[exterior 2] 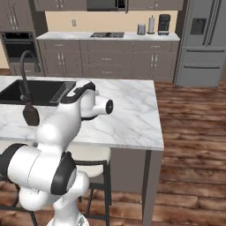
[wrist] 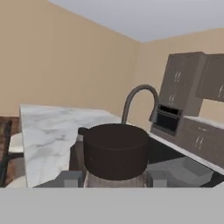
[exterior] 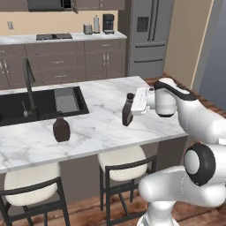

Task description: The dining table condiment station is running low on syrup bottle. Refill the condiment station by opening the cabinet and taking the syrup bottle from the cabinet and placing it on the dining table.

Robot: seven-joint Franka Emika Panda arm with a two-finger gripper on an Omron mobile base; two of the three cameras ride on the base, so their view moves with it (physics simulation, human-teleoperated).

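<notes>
The syrup bottle (exterior: pixel 127 112), slim and dark brown with a black cap, stands upright over the right part of the dining table (exterior: pixel 101 99). I cannot tell whether its base touches the marble top. My gripper (exterior: pixel 130 105) reaches in from the right and is shut on its neck. In the hand view the black cap (wrist: pixel 116 148) sticks up just above my gripper's two grey fingertips (wrist: pixel 70 178). The wall cabinet row (exterior: pixel 95 3) is cut off by the top edge of the left base view.
A squatter dark bottle (exterior: pixel 61 129) (exterior 2: pixel 31 114) stands near the table's front edge, left of the syrup bottle. The black sink (exterior: pixel 42 105) and arched faucet (exterior: pixel 29 84) lie further left. Two stools (exterior: pixel 126 163) tuck under the table. The fridge (exterior: pixel 148 35) is beyond.
</notes>
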